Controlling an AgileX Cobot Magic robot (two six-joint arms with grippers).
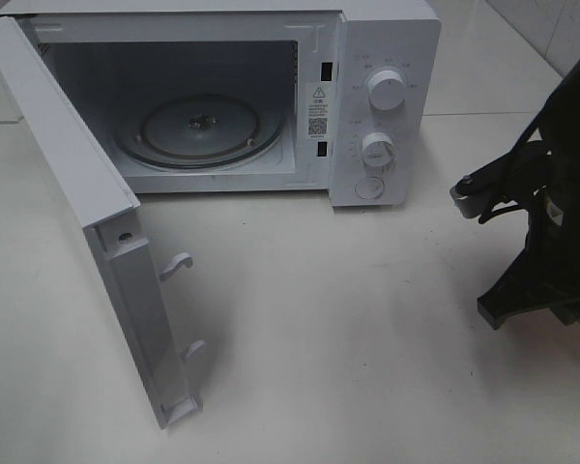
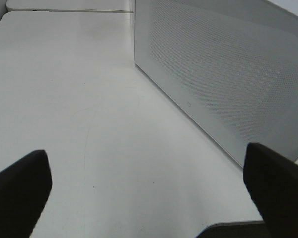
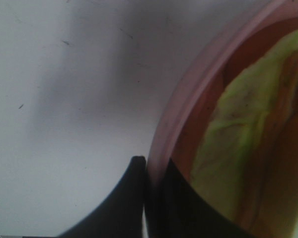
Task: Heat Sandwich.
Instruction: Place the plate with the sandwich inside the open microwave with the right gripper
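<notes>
The sandwich (image 3: 238, 129), showing a pale yellow-green leafy layer and tan crust, lies on a round pink plate (image 3: 188, 84) in the right wrist view. My right gripper (image 3: 148, 166) is shut on the plate's rim, one dark finger (image 3: 124, 198) outside and one inside. In the exterior high view only the right arm (image 1: 551, 222) and a bit of the plate's rim show at the right edge; the sandwich is hidden there. The white microwave (image 1: 382, 58) stands open with a bare glass turntable (image 1: 198, 126). My left gripper (image 2: 149, 176) is open and empty, near the door's outer panel (image 2: 228, 74).
The microwave door (image 1: 68, 155) swings out to the left toward the table's front, with two latch hooks (image 1: 177, 263) on its edge. Two knobs (image 1: 385, 89) are on the right panel. The pale table (image 1: 348, 348) spreads in front of the microwave.
</notes>
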